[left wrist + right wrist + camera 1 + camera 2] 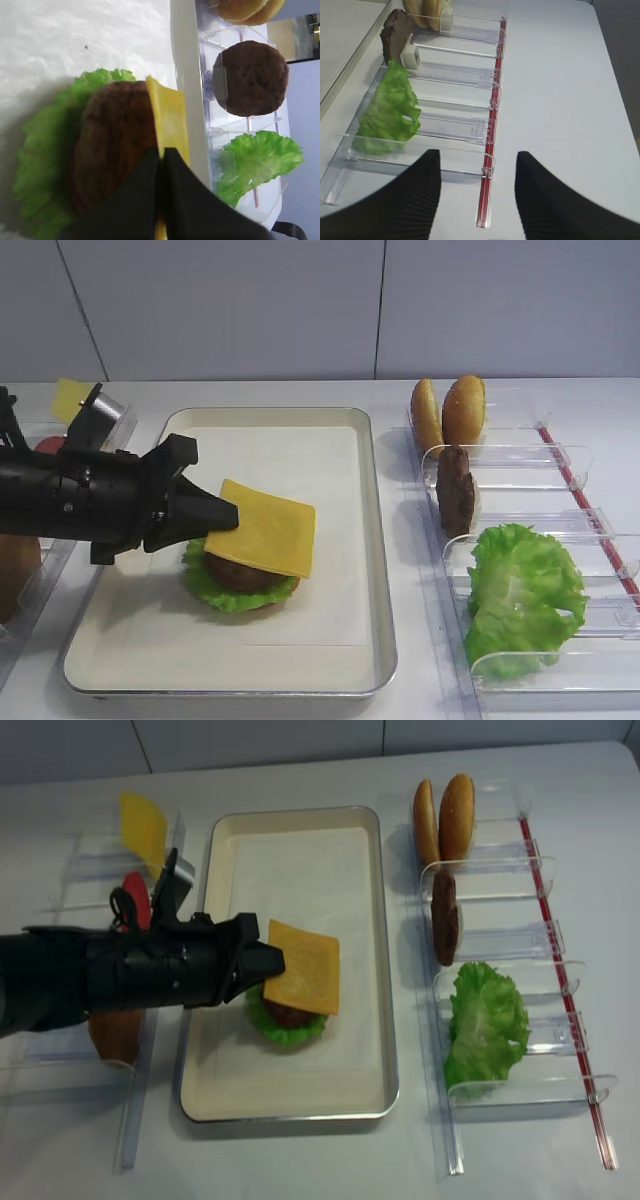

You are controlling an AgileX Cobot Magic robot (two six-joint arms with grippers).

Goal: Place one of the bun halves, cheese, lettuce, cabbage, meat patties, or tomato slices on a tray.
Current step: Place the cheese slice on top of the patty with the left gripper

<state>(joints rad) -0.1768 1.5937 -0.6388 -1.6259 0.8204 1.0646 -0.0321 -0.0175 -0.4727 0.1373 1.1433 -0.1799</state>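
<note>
The left gripper (pixel 222 515) is pinched tight on one edge of the cheese (pixel 268 526), and the slice juts out from the fingertips toward the right of the high view, held nearly flat and hanging over the stack in the tray (pixel 365 540). That stack sits in the tray's near half, about midway between left and right: ruffled lettuce (pixel 215 590) at the bottom and a meat patty (pixel 240 572) on it, with a trace of bun at the lower edge, though I cannot be sure of that. From the left wrist view the slice runs straight ahead of the closed jaws, edge-on, beside the patty (pixel 112 150) and a little off toward the tray's right wall, so the cheese looks shifted to the far side of the patty rather than centred; in my judgement the coming move turns on drawing it back over the patty and lowering it before release. The left arm is plainly the nearer one. The right gripper (pixel 477 192) stands with its jaws apart and nothing between them, over the bare table just beside the clear racks (pixel 470 132), well away from the tray
</note>
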